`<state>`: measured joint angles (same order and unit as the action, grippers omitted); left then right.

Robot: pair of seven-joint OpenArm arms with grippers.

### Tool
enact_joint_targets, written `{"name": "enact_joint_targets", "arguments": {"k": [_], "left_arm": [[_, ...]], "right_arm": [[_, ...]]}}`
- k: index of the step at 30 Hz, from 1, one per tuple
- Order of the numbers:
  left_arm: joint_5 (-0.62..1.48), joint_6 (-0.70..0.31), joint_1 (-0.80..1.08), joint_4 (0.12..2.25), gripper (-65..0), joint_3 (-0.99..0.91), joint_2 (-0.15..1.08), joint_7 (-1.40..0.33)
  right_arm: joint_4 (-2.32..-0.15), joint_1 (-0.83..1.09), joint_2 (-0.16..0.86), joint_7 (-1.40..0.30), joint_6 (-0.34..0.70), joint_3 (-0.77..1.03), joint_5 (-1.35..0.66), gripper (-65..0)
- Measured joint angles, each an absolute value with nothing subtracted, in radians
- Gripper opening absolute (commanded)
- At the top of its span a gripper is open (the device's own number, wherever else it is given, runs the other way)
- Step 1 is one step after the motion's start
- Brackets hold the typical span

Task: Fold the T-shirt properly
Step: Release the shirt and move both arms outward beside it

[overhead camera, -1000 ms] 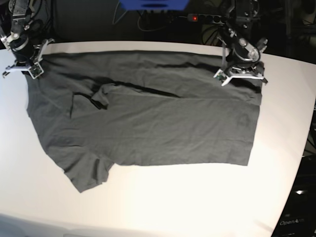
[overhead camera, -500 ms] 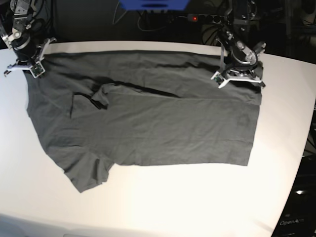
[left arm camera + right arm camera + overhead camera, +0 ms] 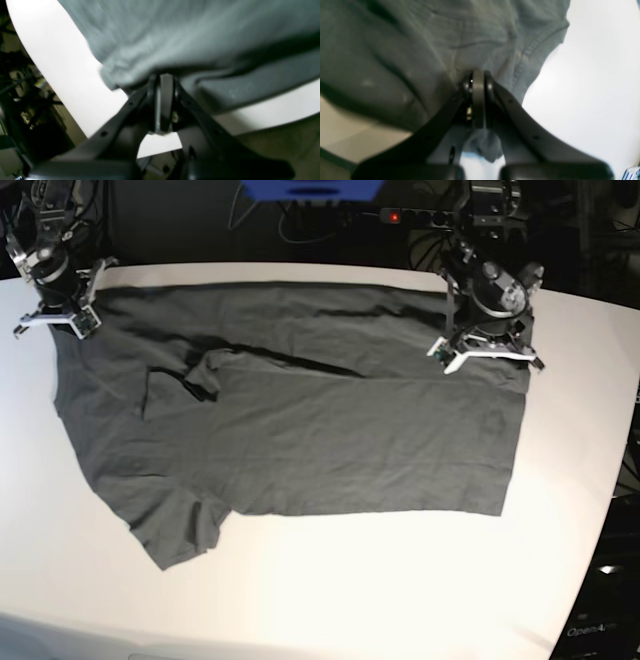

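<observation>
The dark grey T-shirt (image 3: 320,420) lies spread on the white table (image 3: 400,580), with a fold ridge across its upper middle and one sleeve pointing to the front left. My left gripper (image 3: 487,355) is at the shirt's far right corner. In the left wrist view, the left gripper (image 3: 162,77) is shut on nothing above the T-shirt near its edge. My right gripper (image 3: 56,323) is at the far left corner. In the right wrist view, the right gripper (image 3: 478,73) is shut on nothing above the T-shirt (image 3: 407,37) near a hem.
A power strip with a red light (image 3: 395,217) and a blue object (image 3: 310,188) sit behind the table's far edge. The table's curved right edge (image 3: 615,480) drops to a dark floor. Bare white tabletop lies in front of the shirt.
My left gripper has shifted a little toward the front. My right gripper has shifted slightly. The shirt lies as before.
</observation>
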<state>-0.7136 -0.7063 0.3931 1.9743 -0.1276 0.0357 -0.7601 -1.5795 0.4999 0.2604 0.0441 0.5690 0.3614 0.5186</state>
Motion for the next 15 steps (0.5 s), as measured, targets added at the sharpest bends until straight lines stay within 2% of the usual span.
{"name": "enact_joint_targets", "arguments": {"k": [6,8,10,12,15], "left_arm": [[-0.703,-0.708,0.393,2.006,-62.3,-0.172,0.005,-0.76],[-0.712,-0.712,0.361,2.007,-62.3,-0.233,-0.023,-0.781],[-0.712,-0.708,0.309,2.005,-62.3,-0.282,-0.028,-0.777],[-0.712,-0.707,0.251,2.005,-62.3,-0.336,-0.035,-0.791],[-0.718,-0.709,0.126,1.995,-62.3,-0.401,-0.031,-0.907]], "right_arm": [[-1.649,0.502,0.263,0.039,0.577,0.379,0.524,-64.9],[-1.697,0.485,0.269,0.032,0.635,0.408,0.526,-64.9],[-1.723,0.441,0.257,0.028,0.725,0.452,0.526,-64.9],[-1.732,0.376,0.219,0.031,0.711,0.494,0.526,-64.6],[-1.73,0.222,0.188,-0.035,0.719,0.542,0.574,-64.7]]}}
